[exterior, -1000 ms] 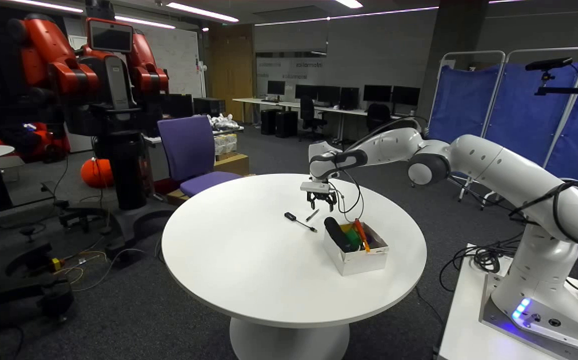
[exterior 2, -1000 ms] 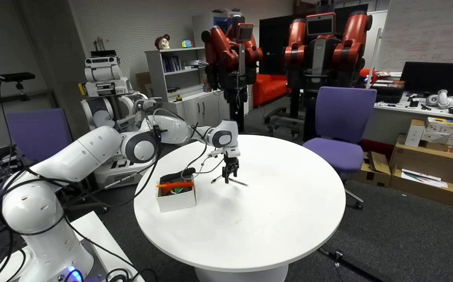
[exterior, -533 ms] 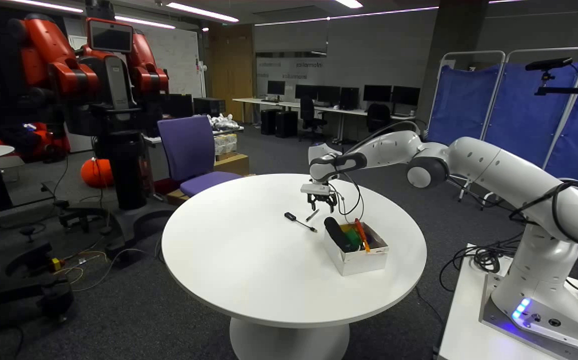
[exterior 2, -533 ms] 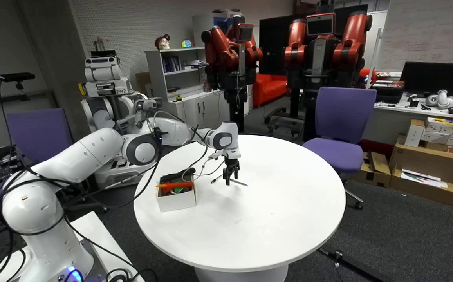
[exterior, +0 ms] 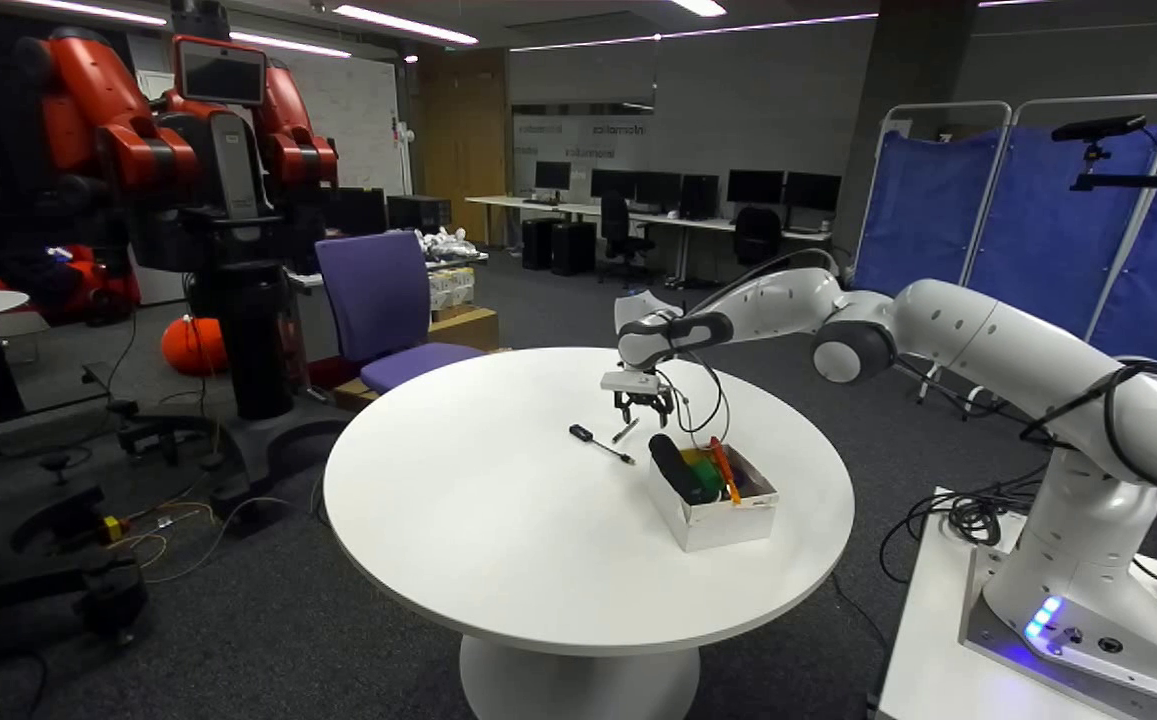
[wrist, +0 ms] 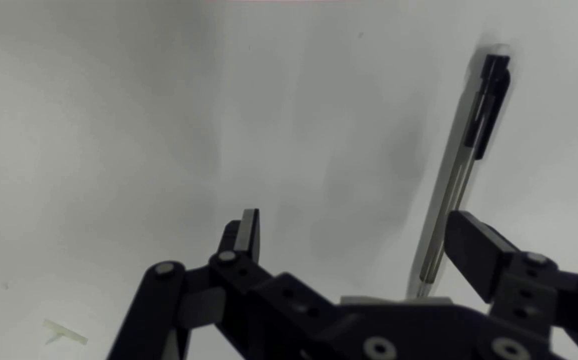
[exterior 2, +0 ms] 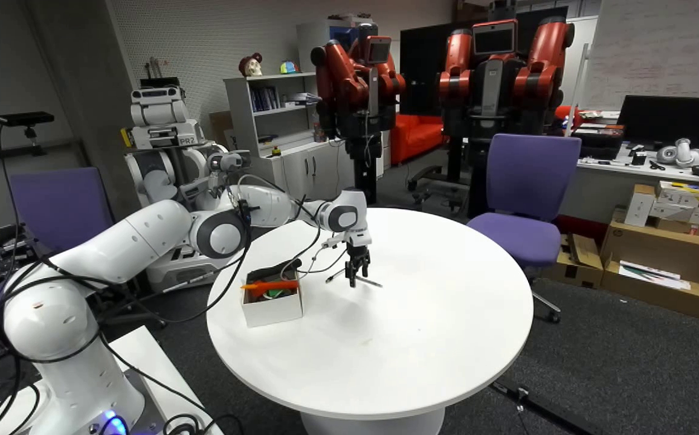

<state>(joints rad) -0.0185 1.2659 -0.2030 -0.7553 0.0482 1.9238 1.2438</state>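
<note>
**Pen [wrist: 463,172] on tbl [exterior: 498,540], gripper [wrist: 353,235] spread above**

In wrist view, pen (clear barrel, dark clip) is seen btwn fingers [wrist: 476,250], just beside the one at view's right; fingers are held wide apart. In an ext. view, gripper is seen raised off tbl. Black corded adapter [exterior: 581,433] is laid nr pen. White box [exterior: 730,527], packed w/ orange item [exterior: 726,472], black item [exterior: 676,468], etc., is set nearby on tbl.
</note>
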